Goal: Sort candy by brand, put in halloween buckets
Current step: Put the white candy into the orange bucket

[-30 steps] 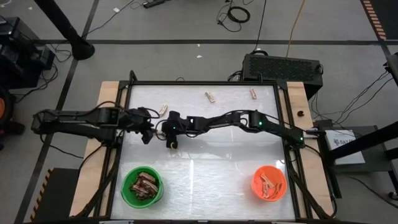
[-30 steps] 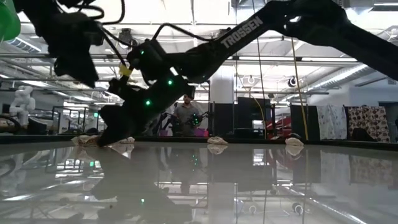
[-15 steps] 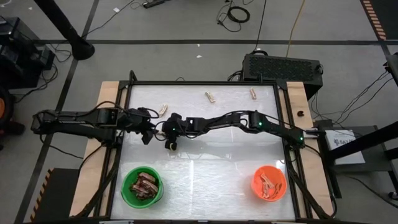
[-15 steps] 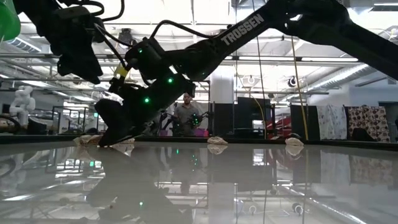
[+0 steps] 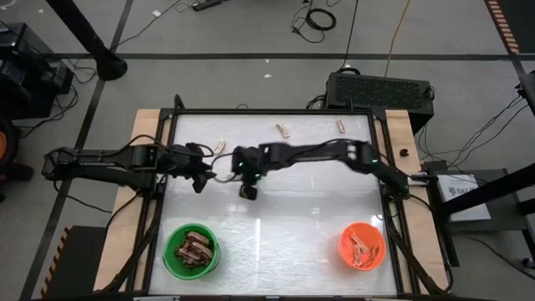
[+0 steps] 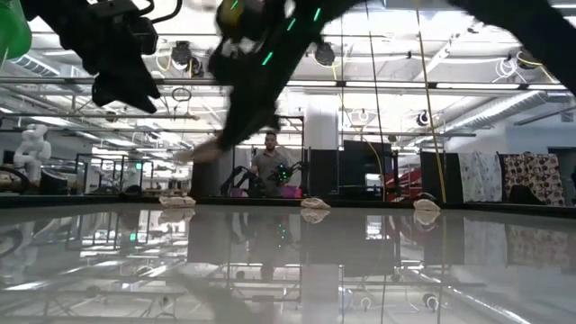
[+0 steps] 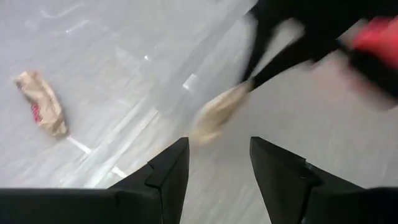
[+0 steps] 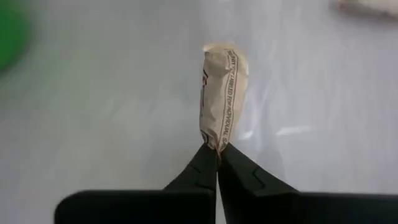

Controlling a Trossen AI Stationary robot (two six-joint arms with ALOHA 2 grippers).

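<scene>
Right wrist view showed a pale tan candy bar pinched by one end between the closed fingertips of the right gripper, the bar hanging clear of the white table surface. In the high view, the right gripper sat left of frame centre, over the white table. The left gripper hovered just left of it with its fingers parted and nothing between them.

Three more pale candy bars lay along the upper part of the table: one at upper left, one at upper centre and one at upper right.

The green bucket stood at lower left and held dark reddish-brown bars. The orange bucket stood at lower right and held pale bars.

In the low view, a person stood in the room beyond the table.
</scene>
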